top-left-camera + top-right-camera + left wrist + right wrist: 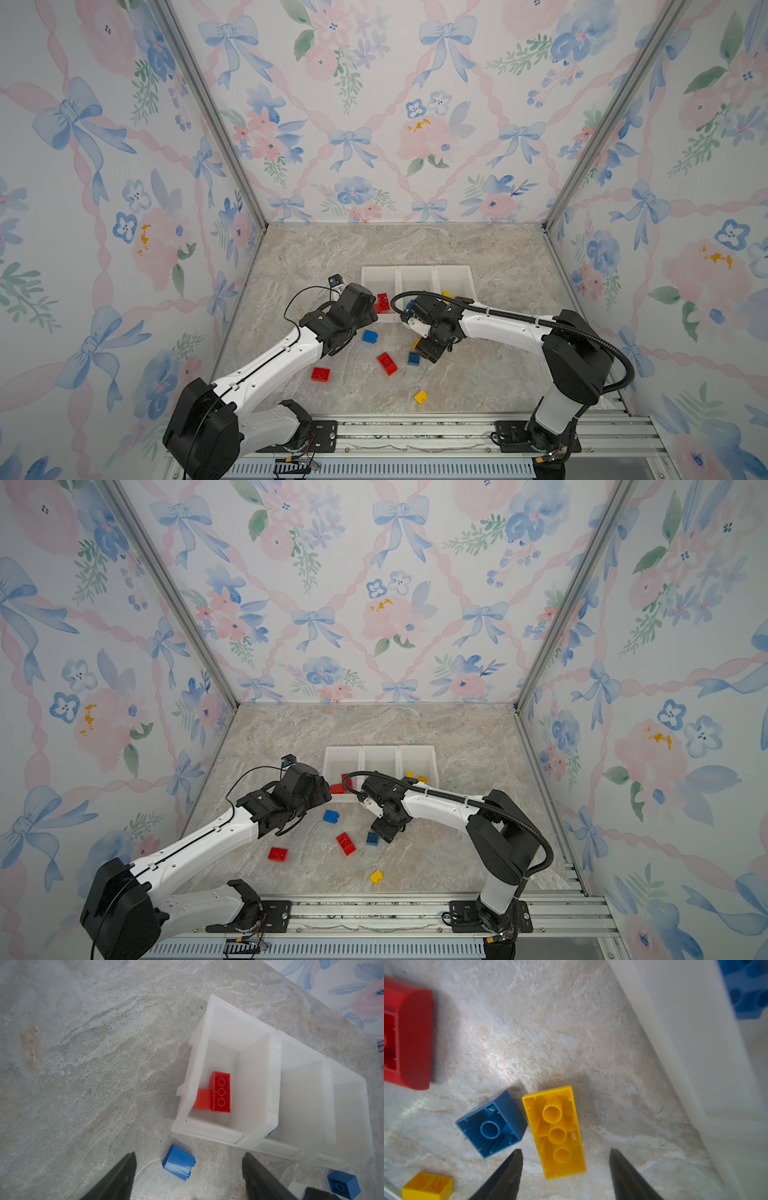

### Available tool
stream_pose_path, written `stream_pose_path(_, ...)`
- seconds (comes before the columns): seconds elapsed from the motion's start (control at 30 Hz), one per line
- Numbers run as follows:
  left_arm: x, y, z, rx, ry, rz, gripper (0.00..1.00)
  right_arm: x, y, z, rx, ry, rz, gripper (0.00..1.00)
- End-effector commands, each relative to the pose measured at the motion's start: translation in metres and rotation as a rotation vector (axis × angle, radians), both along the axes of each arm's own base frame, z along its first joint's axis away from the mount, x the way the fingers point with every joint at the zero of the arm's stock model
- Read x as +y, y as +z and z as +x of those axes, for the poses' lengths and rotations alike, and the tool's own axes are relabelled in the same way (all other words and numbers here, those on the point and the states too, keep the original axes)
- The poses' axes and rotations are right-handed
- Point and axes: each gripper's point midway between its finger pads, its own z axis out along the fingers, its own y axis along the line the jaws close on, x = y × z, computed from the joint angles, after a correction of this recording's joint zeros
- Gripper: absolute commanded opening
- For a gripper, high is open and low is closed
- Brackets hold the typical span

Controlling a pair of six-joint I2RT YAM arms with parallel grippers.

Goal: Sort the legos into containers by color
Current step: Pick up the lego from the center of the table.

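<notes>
I'm hanging my right gripper (564,1150), spread and empty, astride the yellow brick (556,1132) on the table (550,1043); its long axis is pointing straight ahead between the fingers (508,1172), a blue brick (492,1124) just beside.

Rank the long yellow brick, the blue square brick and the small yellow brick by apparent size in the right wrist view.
1. long yellow brick
2. blue square brick
3. small yellow brick, though the picture's edge cuts it off
</notes>
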Motion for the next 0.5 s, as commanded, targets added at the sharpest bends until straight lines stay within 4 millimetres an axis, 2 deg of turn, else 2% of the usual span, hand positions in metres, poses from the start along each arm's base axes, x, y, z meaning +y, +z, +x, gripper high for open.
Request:
stream_pose_path(0.0,0.0030,0.0014,-0.0002,-0.006,0.013,-0.014,0.82,0.0011,-0.0127,-0.0028,-0.007,0.040,-0.039,0.65)
stream_pose_path(0.27,0.0048,0.0022,0.0010,-0.009,0.019,-0.013,0.83,0.0028,-0.0175,0.0002,-0.020,0.042,-0.050,0.56)
stream_pose_path(0.47,0.0065,0.0014,0.0015,-0.006,0.022,-0.011,0.83,0.0035,-0.0176,0.0035,-0.027,0.041,-0.060,0.41)
